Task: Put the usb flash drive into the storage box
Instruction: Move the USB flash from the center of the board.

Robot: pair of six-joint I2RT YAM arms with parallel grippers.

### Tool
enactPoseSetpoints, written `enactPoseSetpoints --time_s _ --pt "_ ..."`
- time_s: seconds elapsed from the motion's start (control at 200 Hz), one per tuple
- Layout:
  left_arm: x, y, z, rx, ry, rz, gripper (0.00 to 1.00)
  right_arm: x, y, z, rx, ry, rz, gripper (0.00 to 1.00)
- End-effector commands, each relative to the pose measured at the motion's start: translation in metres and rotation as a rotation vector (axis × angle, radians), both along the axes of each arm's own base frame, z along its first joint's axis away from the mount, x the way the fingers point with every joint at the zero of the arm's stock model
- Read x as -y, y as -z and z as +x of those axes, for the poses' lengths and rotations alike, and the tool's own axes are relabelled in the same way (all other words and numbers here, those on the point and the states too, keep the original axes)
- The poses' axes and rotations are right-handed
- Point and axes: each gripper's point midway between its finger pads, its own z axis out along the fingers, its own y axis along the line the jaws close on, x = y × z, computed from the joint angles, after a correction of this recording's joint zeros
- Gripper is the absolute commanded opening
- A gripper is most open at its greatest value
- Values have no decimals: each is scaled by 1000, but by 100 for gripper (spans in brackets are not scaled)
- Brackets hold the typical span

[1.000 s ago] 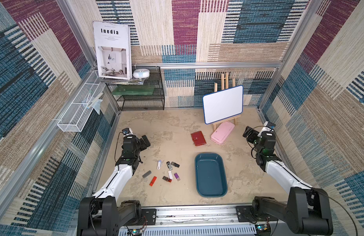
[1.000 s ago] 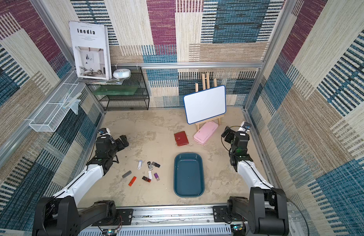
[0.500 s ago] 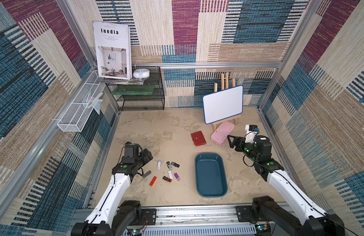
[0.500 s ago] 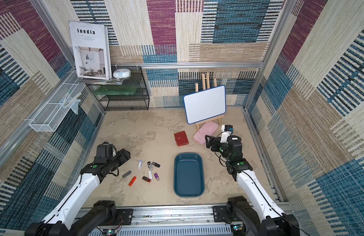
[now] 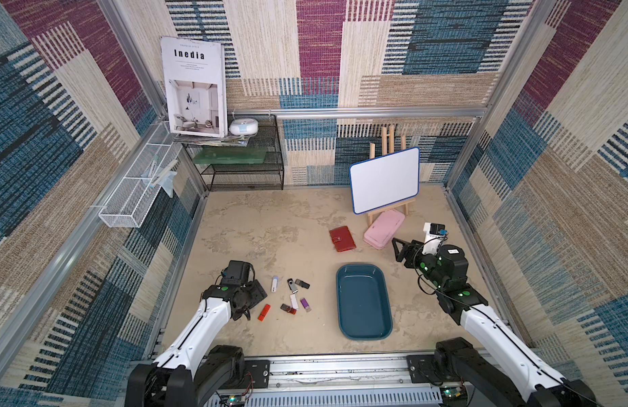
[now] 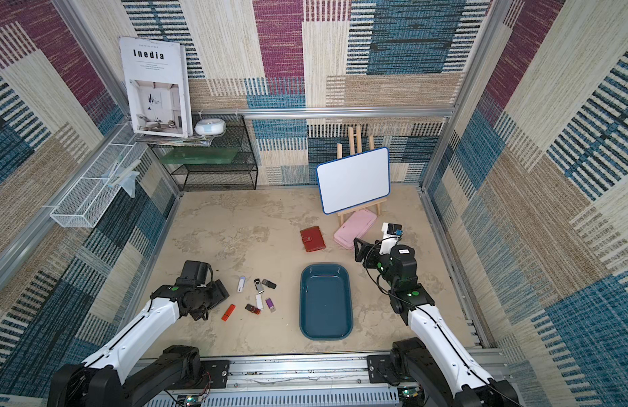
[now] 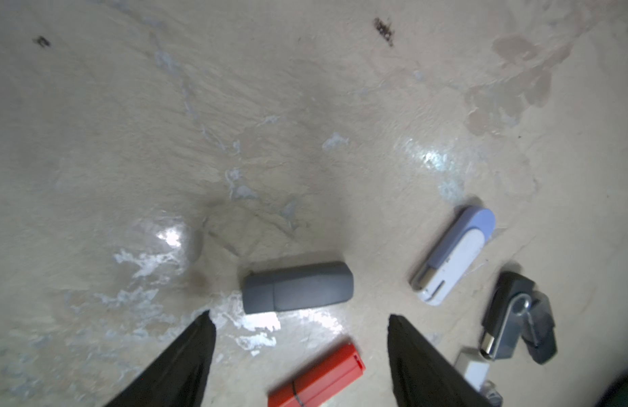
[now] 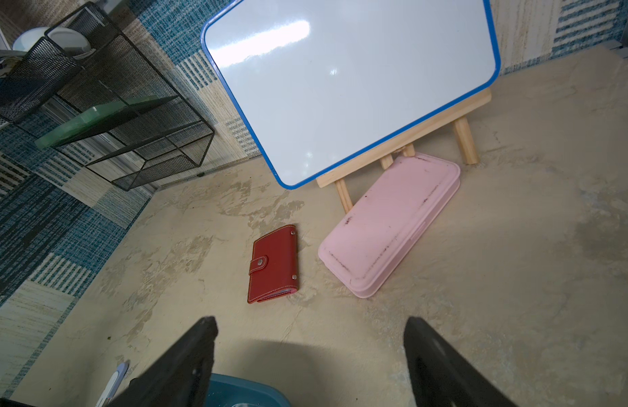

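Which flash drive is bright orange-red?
The orange-red flash drive, the long plain stick at the cluster's front-left edge; no other is wholly that colour.

I had the drives (image 5: 294,301) scattered on the table (image 5: 270,229) just left of the box (image 5: 363,310), with my left gripper (image 5: 254,294) at their left edge. Behind the box lay the wallet (image 5: 342,239), the case (image 5: 383,229) just to its right at the easel (image 5: 384,179)'s feet. The shelf (image 5: 242,169) stood in the back left corner; my right gripper (image 5: 398,249) hung near the case.
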Motion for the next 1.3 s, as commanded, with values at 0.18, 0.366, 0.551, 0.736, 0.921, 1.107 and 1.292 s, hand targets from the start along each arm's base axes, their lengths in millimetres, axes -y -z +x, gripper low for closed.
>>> enactPoseSetpoints --time_s 0.18,0.366,0.551,0.736,0.921,1.107,1.292 --pt "-13 -14 13 17 14 95 81 2 -2 4 14 20 3 88" --pt "-8 -14 34 -4 81 101 80 4 -2 4 15 29 0 88" --pt "5 7 36 -94 133 51 73 4 -3 5 18 33 -2 88" --pt "20 16 21 -138 140 -3 72 4 -3 6 15 30 -2 88" --pt "21 29 -7 -221 130 24 71 4 -1 7 4 32 -4 88" --pt "23 33 -15 -249 148 62 68 2 1 7 -6 26 -1 89" --pt "27 37 -22 -286 164 93 58 2 5 9 -20 29 0 89"
